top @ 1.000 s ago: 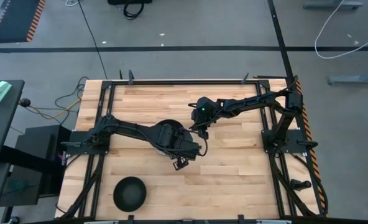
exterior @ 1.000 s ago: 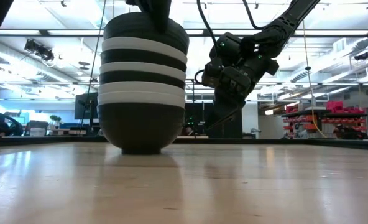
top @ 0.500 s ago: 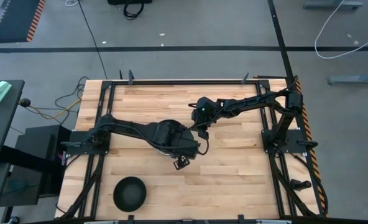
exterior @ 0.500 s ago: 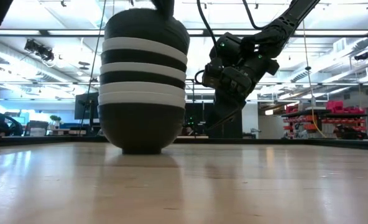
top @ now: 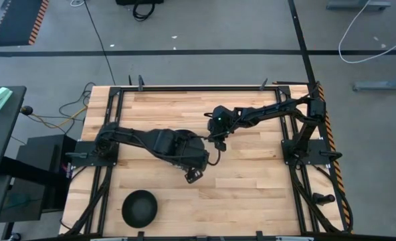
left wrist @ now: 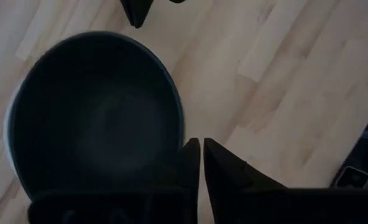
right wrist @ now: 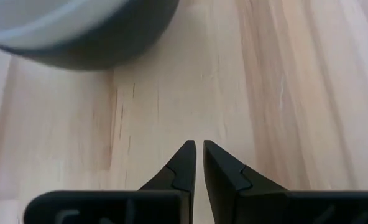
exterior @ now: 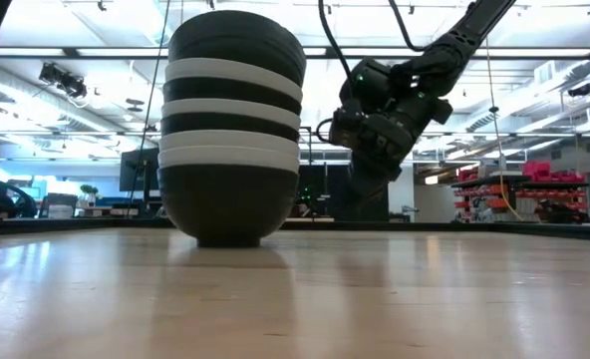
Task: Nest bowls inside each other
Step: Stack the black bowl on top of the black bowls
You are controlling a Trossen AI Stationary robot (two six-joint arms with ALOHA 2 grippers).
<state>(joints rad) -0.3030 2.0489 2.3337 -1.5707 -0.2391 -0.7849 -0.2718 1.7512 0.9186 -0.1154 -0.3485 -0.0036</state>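
A stack of nested black and white bowls stands on its bottom black bowl near the table's middle. The top one is black. My left gripper hangs above the stack's rim, shut and holding nothing; in the high view its arm covers most of the stack. My right gripper is shut and hangs over bare wood just beside the stack, on its right. One more black bowl sits alone near the front left.
The wooden table has bare room at the front right and along the far side. Black metal frames border its left and right edges.
My left gripper has risen from the top of the stack and gone up out of the low view. The stack has stayed where it was.
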